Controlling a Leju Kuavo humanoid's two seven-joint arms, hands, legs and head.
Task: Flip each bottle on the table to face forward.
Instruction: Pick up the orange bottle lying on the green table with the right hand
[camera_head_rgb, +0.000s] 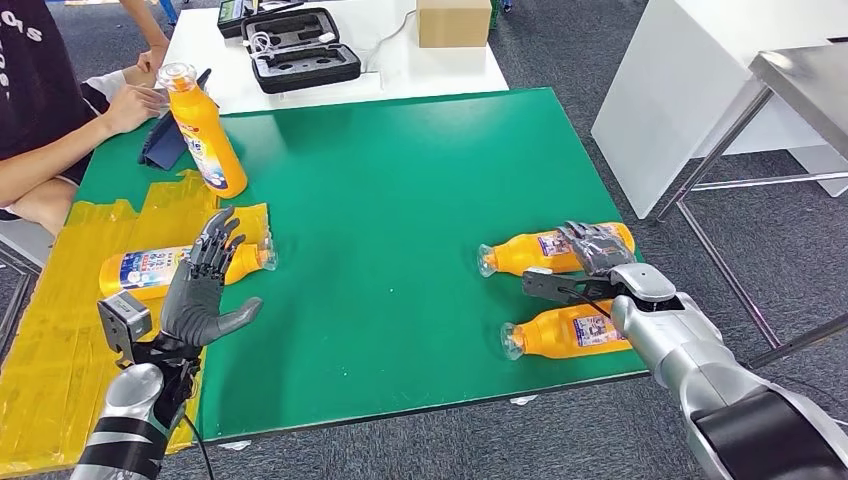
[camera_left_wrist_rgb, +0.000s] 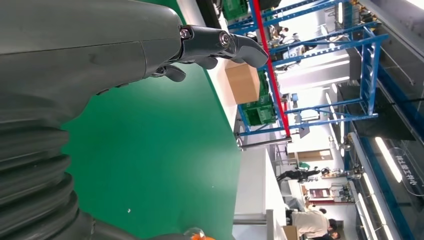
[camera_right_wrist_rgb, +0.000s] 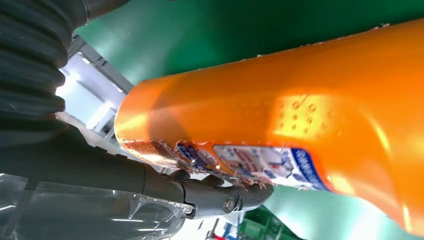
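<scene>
4 orange bottles sit on a green table (camera_head_rgb: 400, 200). Near the right edge, 2 lie on their sides, caps pointing toward the table's middle. The farther lying bottle (camera_head_rgb: 530, 251) has the robot's right hand (camera_head_rgb: 597, 250) over its base end, dark fingers draped across the label; the right wrist view shows the fingers beside the label and the thumb away from that orange body (camera_right_wrist_rgb: 300, 115), so the hand is not yet wrapped on this bottle. The nearer lying bottle (camera_head_rgb: 565, 333) rests just beside the front edge, close to the silver right forearm, which crosses its base end.

Near the left edge, a third bottle (camera_head_rgb: 150, 270) lies on its side on yellow tape (camera_head_rgb: 60, 330) that covers the table's front left corner, its cap pointing toward the middle. The left hand (camera_head_rgb: 205, 290) is raised in front of this bottle, fingers spread and pointing up, thumb out to the side, holding nothing. Whether it touches the bottle cannot be told.

The fourth bottle (camera_head_rgb: 203, 130) stands upright near the far left corner, clear cap on top, beside a dark blue object (camera_head_rgb: 162, 145). A seated person (camera_head_rgb: 50, 110) leans arms on the left edge there.

Beyond the far edge, a white table (camera_head_rgb: 400, 65) carries an open black case (camera_head_rgb: 300, 50) and a cardboard box (camera_head_rgb: 453, 22).
</scene>
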